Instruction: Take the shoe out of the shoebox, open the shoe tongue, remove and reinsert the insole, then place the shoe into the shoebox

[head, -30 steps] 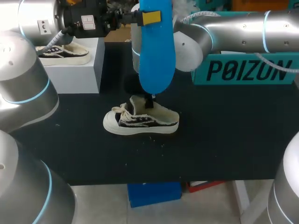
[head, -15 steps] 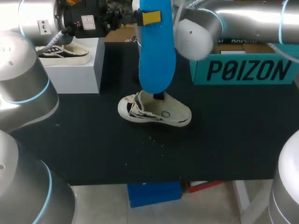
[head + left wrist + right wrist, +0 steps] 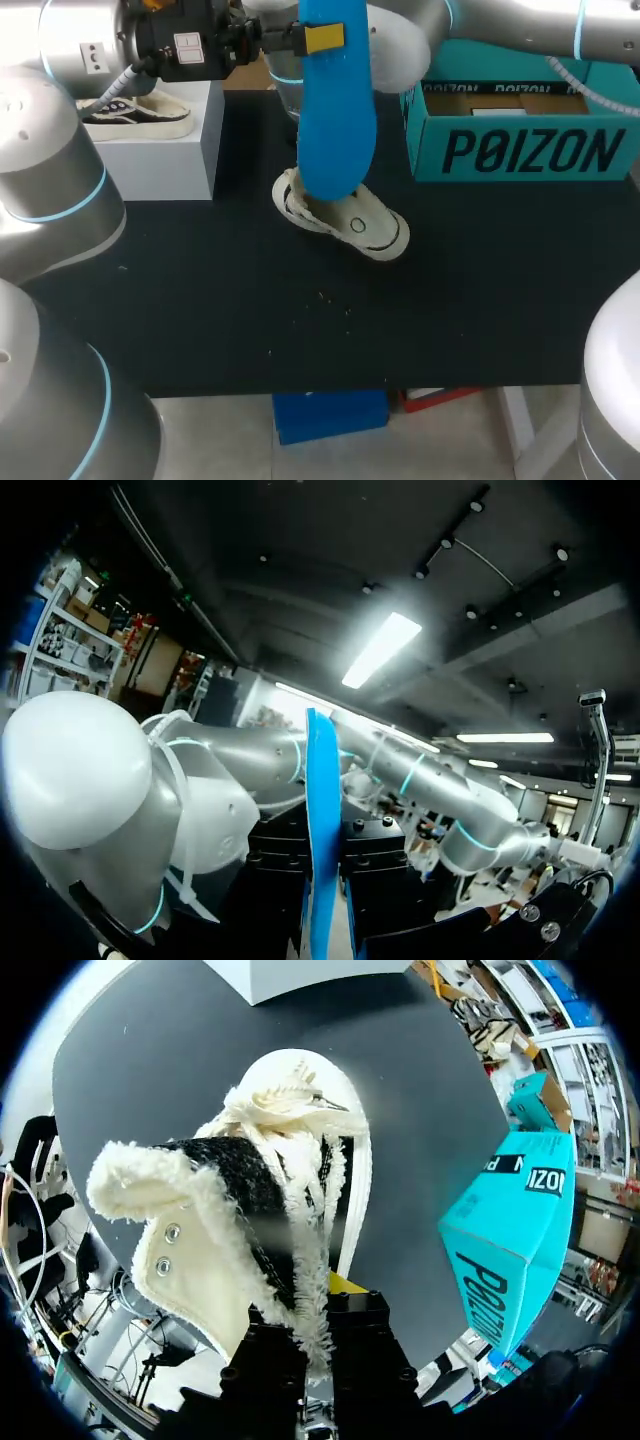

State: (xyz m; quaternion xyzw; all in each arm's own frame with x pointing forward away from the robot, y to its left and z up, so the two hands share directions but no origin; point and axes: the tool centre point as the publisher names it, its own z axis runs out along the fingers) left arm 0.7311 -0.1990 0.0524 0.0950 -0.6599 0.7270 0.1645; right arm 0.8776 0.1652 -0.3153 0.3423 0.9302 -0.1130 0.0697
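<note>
Reinsertion due: flat blue foam insole point(image 3: 335, 120) clenched in left gripper point(image 3: 318, 38); cream-and-black frayed canvas shoe point(image 3: 360, 225), at its six o'clock, grasped by right gripper point(image 3: 318, 1305); needs tip-to-opening alignment.

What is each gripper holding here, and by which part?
Left gripper holds the long blue insole near its upper end; right gripper grips the cream-and-black fleecy sneaker by its collar edge.

The shoe point(image 3: 345, 215) is seen at the centre of the frame, over the desk point(image 3: 200, 300). The insole point(image 3: 335, 100) is held upright at the upper centre, in front of the shoe's far part. The shoebox point(image 3: 520, 140) is set at the upper right. At the upper left, a second shoe point(image 3: 135, 112) is laid on a block point(image 3: 170, 150).
</note>
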